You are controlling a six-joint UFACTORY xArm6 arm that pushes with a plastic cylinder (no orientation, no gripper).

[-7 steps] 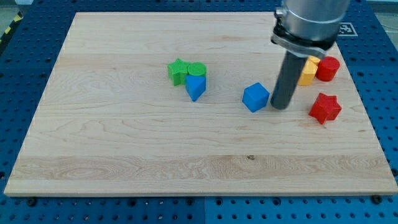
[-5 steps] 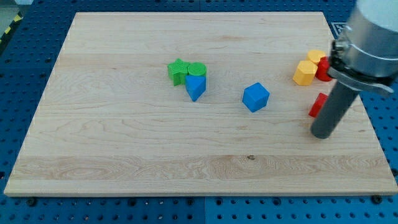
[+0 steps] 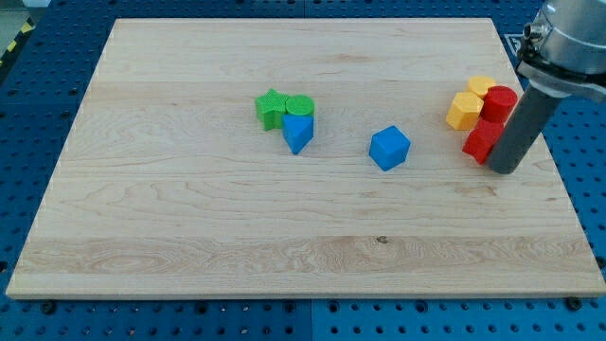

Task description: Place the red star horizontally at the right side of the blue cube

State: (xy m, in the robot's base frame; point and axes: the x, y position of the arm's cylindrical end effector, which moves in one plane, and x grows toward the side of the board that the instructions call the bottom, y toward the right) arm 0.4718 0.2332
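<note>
The blue cube (image 3: 389, 148) lies near the middle of the wooden board (image 3: 189, 218). The red star (image 3: 481, 140) lies well to the cube's right, partly hidden behind my rod. My tip (image 3: 504, 170) rests on the board against the star's right side, slightly below it. The star sits close under a red cylinder (image 3: 499, 101) and next to two yellow blocks (image 3: 464, 110).
A green star (image 3: 271, 109), a green cylinder (image 3: 300, 106) and a blue triangular block (image 3: 297, 133) cluster left of the cube. The board's right edge runs just past my tip.
My tip swung from beside the blue cube round below the red star to its right side. The red star has shifted up and left, toward the red cylinder and yellow blocks.
</note>
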